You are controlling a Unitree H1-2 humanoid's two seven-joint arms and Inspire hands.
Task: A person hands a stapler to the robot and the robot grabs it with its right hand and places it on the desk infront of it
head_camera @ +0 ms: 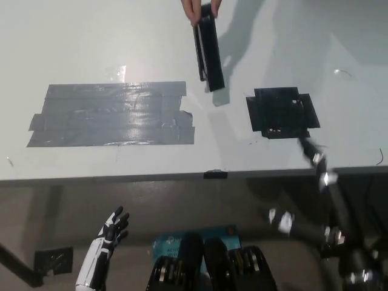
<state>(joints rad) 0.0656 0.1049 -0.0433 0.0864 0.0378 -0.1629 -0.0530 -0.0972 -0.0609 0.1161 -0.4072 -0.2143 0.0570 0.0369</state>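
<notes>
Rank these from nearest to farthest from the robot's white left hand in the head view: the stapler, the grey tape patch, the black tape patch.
Measured from the left hand, low at the picture's left:
1. Grey tape patch, directly above it on the desk.
2. Black tape patch, across to the right.
3. Stapler, far top centre, held by a person's hand.

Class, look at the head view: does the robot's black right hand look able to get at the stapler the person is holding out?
Probably yes. The stapler hangs from the person's hand above the desk. The right hand sits near the front edge, with nothing between them.
</notes>
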